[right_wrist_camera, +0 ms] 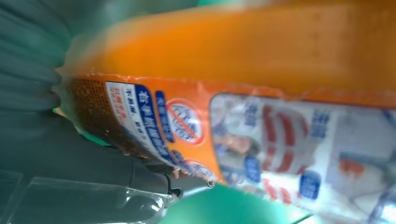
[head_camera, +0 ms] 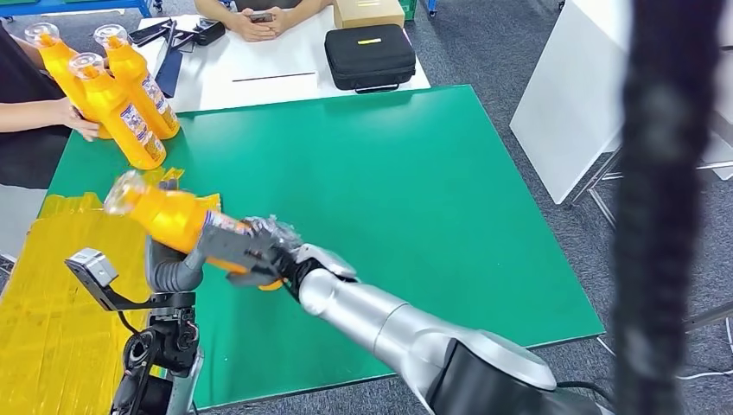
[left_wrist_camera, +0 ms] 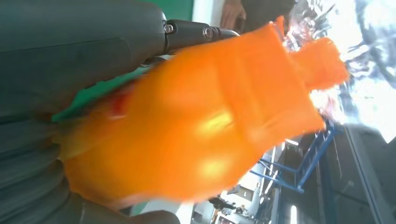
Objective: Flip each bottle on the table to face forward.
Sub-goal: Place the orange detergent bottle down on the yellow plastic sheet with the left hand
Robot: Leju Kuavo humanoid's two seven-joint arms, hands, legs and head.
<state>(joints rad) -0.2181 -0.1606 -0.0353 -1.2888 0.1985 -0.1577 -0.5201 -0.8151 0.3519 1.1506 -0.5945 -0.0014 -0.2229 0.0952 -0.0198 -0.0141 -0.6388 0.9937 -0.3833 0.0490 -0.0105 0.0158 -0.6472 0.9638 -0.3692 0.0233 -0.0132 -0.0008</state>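
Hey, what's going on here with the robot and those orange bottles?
The robot holds one orange bottle off the green table, tilted, with its right hand, its left hand open around it. Three more bottles stand at the table's far left corner, where a person's hand touches them.

Held bottle [head_camera: 177, 216] motion-blurred, base hidden by right robot hand [head_camera: 259, 251]

A black zipped case [head_camera: 370, 57] lies on the white surface [head_camera: 259, 82] beyond the green mat [head_camera: 415, 199], with a cardboard box [head_camera: 368, 12] just behind it. A seated person's clasped hands [head_camera: 262, 23] hold a phone [head_camera: 260, 16]. Yellow sheeting [head_camera: 60, 285] covers the mat's left side.
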